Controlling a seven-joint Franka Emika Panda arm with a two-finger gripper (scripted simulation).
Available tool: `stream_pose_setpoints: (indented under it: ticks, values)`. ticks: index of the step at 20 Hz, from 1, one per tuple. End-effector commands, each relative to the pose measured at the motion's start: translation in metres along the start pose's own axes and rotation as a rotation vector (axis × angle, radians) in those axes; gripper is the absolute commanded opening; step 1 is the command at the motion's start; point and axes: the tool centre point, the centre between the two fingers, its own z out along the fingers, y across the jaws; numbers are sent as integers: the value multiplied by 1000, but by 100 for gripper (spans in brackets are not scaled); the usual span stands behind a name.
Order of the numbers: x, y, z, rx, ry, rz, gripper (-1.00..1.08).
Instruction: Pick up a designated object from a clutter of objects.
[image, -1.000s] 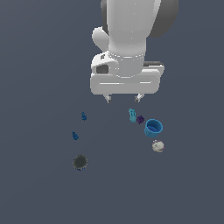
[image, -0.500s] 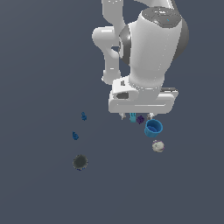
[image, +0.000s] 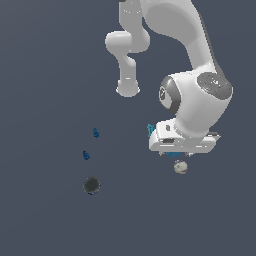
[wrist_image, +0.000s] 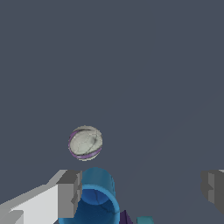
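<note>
In the wrist view our gripper (wrist_image: 142, 188) has its two fingers (wrist_image: 70, 188) spread wide, with nothing between them. The worktop fills every picture and none of its edges or corners shows, so we can only place things by each other.

Nearest to the camera, the cup (wrist_image: 94, 197) lies just beside one finger, partly under it, with its mouth toward us. The inside looks blue and bare; we see nothing in it. Next to the cup a bit of the cube (wrist_image: 125, 217) and of the teal figure (wrist_image: 144, 220) peek in at the picture's border.

A little farther stands the ball (wrist_image: 85, 142), apart from the cup and not touching it. It is not between the fingers; it sits ahead of them, nearly in line with the finger by the cup. In the exterior view the ball (image: 180, 167) shows just below the hand (image: 182, 142), toward the exterior view's right.

We judge the risks are these: if we descend here, the finger comes down on the cup's rim or knocks it into the ball, and a ball rolls away easily. Also, closing off centre would squeeze the ball out sideways.

Farthest, toward the exterior view's left, are the disc (image: 91, 185) and two blue bits (image: 86, 155), well apart from our work.
</note>
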Motion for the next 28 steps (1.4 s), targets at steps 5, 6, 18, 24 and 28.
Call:
stream_pose_setpoints:
  ticks: [5,6,18,24,28]
  values:
    - [-3,-42,52,-2,-10,14,100]
    - [-4,-47,58,-2,-11,15,100]
    - [-10,-68,86,-3,-18,21,100]
    - [-11,-69,106,-3,-18,21,100]
    - [-12,-69,127,-3,-17,21,100]
